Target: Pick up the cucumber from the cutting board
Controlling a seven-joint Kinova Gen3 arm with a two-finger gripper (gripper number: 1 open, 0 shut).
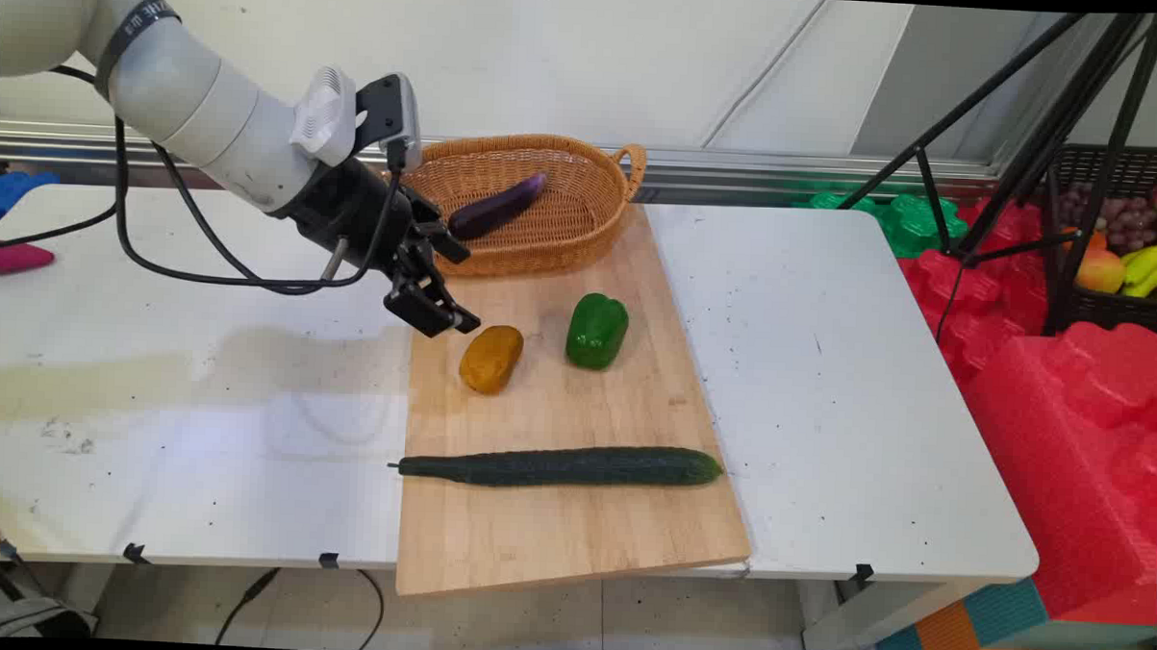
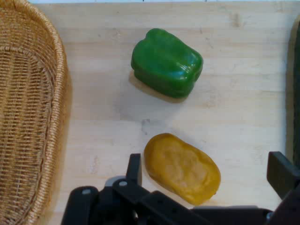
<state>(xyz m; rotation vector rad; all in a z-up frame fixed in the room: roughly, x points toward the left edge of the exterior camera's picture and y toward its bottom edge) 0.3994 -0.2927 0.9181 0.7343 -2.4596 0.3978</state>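
Observation:
My gripper [image 1: 453, 287] hangs open well above the wooden cutting board [image 1: 571, 536], close to the upper left of a yellow-brown potato [image 1: 491, 358]. In the hand view the potato [image 2: 182, 168] lies between the two open fingers [image 2: 134, 169], with nothing held. A green bell pepper [image 1: 597, 330] lies to the potato's right, also seen in the hand view as the pepper [image 2: 166, 63] beyond it. A long dark cucumber [image 1: 564, 465] lies across the board's near part. Behind the gripper a wicker basket [image 1: 584, 171] holds a purple eggplant [image 1: 498, 207].
A pink object [image 1: 21, 258] and a blue one [image 1: 15, 190] sit at the table's far left. Right of the table are red foam blocks [image 1: 1067, 400], a black tripod [image 1: 1028, 139] and a crate of fruit [image 1: 1120, 257]. The basket's rim [image 2: 28, 117] fills the hand view's left.

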